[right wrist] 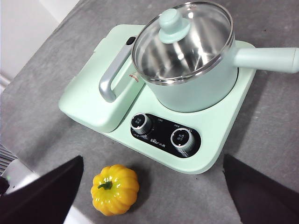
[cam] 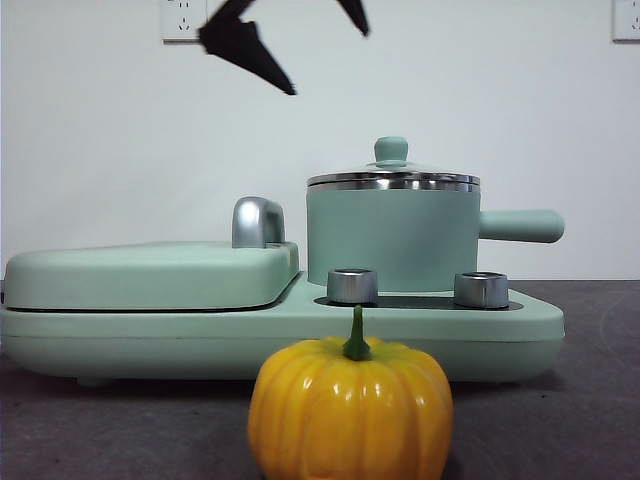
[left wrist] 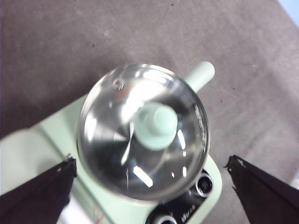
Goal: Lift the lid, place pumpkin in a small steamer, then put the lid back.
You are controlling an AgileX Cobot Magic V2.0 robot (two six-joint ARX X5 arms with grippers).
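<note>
A: Front camera sits low, level with the table, and the pumpkin (cam: 350,412) fills the near foreground, with the small steamer (cam: 392,238) behind it against the wall.

B: Left wrist camera looks straight down, close over the lid (left wrist: 144,138).

A: Right wrist camera is higher and farther off, tilted down over the appliance base (right wrist: 219,144).

B: All three share lid and steamer; the pumpkin shows only in the front and right views.

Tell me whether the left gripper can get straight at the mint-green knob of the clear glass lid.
Probably yes: the left gripper hangs open above the lid, its knob between the jaws' lines, with nothing in between.
</note>
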